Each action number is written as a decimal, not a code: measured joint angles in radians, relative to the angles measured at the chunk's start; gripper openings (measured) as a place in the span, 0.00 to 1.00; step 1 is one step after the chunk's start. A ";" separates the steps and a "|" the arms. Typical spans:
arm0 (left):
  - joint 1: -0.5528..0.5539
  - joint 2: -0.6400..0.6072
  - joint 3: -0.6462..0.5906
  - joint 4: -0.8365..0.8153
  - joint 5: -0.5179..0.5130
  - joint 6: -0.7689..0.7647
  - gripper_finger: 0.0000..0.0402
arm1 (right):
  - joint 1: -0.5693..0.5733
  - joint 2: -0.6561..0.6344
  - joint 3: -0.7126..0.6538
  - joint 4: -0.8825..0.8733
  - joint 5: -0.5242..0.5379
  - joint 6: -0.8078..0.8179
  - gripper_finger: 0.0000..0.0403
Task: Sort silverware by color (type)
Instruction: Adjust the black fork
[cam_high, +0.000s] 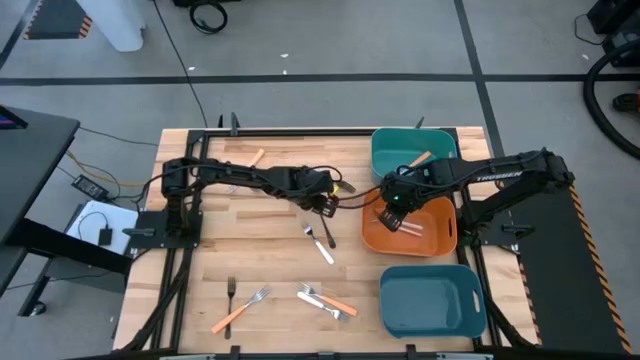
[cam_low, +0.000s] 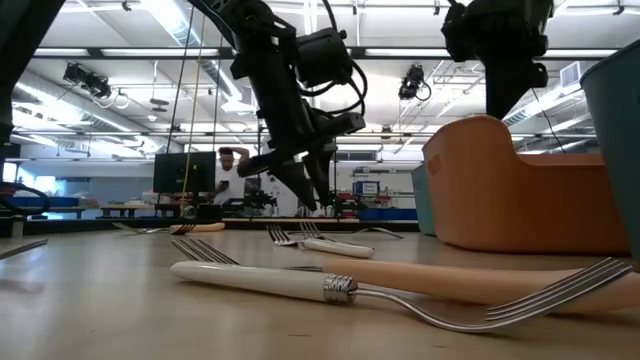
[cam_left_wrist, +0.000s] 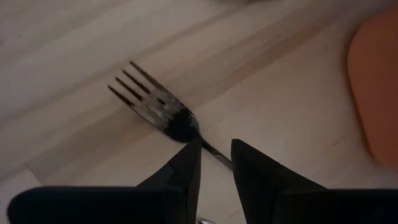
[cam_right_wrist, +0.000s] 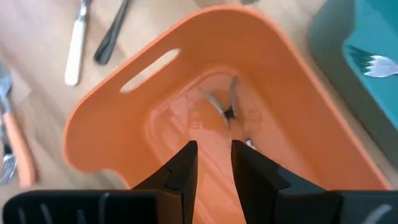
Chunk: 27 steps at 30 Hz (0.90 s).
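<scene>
Left hand over a dark fork; right hand over the orange bin

The left hand (cam_left_wrist: 214, 158) is part open above a dark fork (cam_left_wrist: 158, 107) low over the mid-tabletop (cam_high: 270, 260), so pickup is still to come; next it needs grasping. The fork's long axis runs diagonally across the gap between the fingers, tines away. The right hand (cam_right_wrist: 213, 155), fingers slightly apart and empty, hangs over the orange bin (cam_right_wrist: 112, 124), which already holds cutlery.
</scene>
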 joint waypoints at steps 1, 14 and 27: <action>-0.006 0.000 0.000 0.000 -0.003 -0.035 0.24 | -0.006 0.000 0.000 -0.005 0.001 0.000 0.26; -0.052 0.001 0.000 0.006 -0.165 -0.402 0.24 | -0.075 0.000 0.000 -0.021 0.001 -0.442 0.26; -0.059 0.114 0.001 0.119 -0.129 -0.486 0.24 | -0.130 0.000 0.000 0.006 0.001 -0.598 0.26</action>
